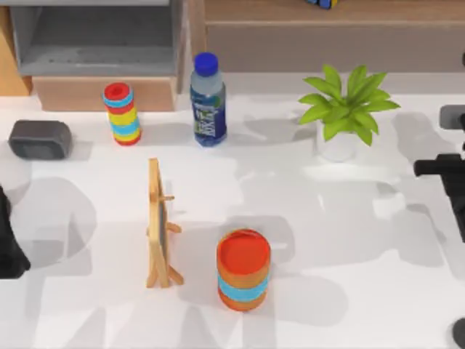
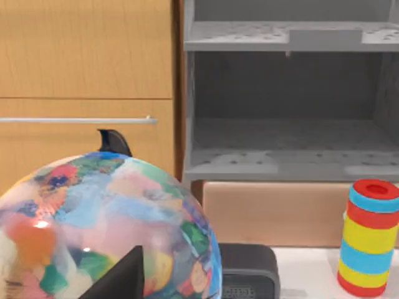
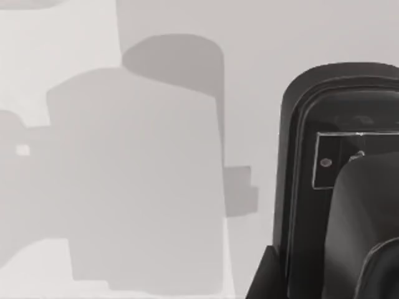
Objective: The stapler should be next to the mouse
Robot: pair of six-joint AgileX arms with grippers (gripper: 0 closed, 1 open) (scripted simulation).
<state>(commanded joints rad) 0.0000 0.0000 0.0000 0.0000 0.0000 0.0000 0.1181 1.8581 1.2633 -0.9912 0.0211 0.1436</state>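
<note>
While the left gripper (image 2: 118, 208) is parked off the table's (image 1: 327, 218) left edge, its jaws are seen spread wide, with a many-coloured globe (image 2: 93, 218) lying between them; whether the globe is touched cannot be told. Beyond the globe, a dark grey box (image 2: 249, 271), a small striped can (image 2: 369, 240) and a grey shelf unit (image 2: 287, 162) are shown.

At the table's right edge the right gripper (image 1: 436, 168) is found. In its wrist view the stapler (image 3: 299, 187) is seen close up – black, long, with a pale-edged dark plate – against the white table top. Whether it is gripped cannot be told, nor how the jaws stand.

Only a curved dark edge of the mouse (image 1: 459, 333) is seen, at the near right corner of the table, well apart from the gripper.

Across the rest of the table are set a water bottle (image 1: 208, 102), a potted plant (image 1: 345, 109), a small wooden easel (image 1: 161, 225) and, just beside it, a large striped can (image 1: 243, 269).
</note>
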